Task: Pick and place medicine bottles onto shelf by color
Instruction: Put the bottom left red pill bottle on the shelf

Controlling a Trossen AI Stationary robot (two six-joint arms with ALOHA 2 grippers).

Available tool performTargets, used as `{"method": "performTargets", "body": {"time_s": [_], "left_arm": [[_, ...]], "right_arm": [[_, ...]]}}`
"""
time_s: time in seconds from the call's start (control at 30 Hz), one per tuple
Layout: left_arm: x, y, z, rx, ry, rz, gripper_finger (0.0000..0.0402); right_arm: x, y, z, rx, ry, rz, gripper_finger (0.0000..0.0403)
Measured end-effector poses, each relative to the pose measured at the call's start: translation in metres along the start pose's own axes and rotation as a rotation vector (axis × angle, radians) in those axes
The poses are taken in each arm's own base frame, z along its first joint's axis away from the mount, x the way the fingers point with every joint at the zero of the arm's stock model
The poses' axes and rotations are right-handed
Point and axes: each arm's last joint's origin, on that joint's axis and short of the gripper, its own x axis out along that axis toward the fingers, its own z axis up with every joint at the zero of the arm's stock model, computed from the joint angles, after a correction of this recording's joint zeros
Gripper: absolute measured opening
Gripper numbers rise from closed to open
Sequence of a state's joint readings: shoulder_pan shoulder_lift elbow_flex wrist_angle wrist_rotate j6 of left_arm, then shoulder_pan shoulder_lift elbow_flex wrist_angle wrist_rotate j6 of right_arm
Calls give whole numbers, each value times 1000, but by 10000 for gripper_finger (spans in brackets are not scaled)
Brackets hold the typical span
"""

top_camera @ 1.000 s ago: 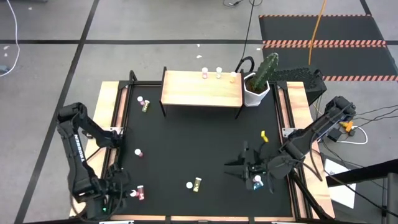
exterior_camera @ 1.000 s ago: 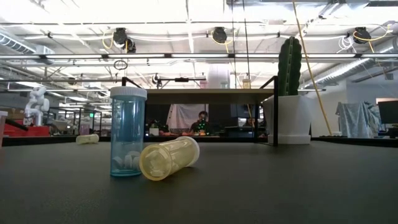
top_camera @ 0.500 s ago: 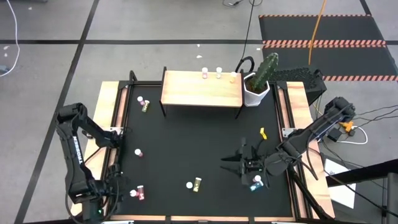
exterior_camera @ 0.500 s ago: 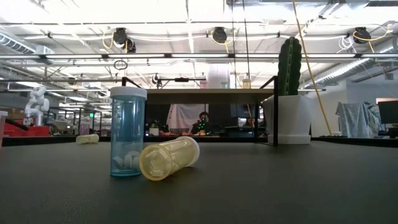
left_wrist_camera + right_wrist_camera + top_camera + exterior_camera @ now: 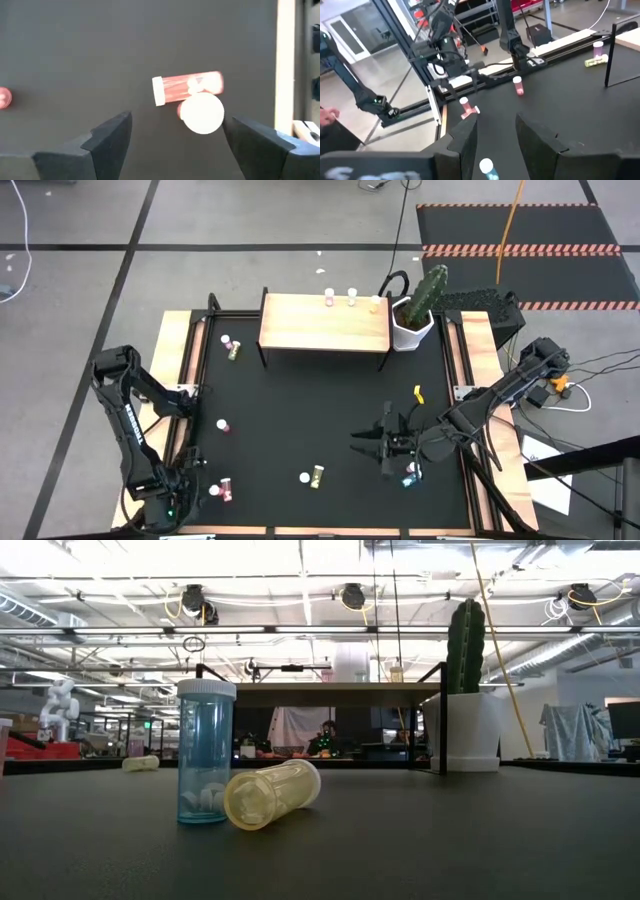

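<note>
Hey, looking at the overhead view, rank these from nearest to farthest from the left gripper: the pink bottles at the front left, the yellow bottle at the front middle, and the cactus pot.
From the left gripper, at the front left corner:
1. Pink bottles, just beside it at the front left.
2. Yellow bottle, lying at the front middle.
3. Cactus pot, at the back right beside the shelf.

Bright overhead room lighting; left wrist view slightly blurred.

Pink bottle [image 5: 4,97] cut by frame edge.
</note>
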State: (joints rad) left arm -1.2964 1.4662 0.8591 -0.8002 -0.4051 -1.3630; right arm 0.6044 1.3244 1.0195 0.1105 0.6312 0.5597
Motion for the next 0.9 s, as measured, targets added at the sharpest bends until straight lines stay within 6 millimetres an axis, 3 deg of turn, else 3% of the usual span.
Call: {"method": "performTargets", "body": {"time_s": [0.27, 0.9], "left_arm": [[20, -5, -8, 79, -37, -183, 278], [29, 2, -7, -10, -46, -167, 126]], "right_arm": [[4, -4, 7, 33, -40, -8, 128], [12, -14, 13, 34, -30, -1, 128]]}}
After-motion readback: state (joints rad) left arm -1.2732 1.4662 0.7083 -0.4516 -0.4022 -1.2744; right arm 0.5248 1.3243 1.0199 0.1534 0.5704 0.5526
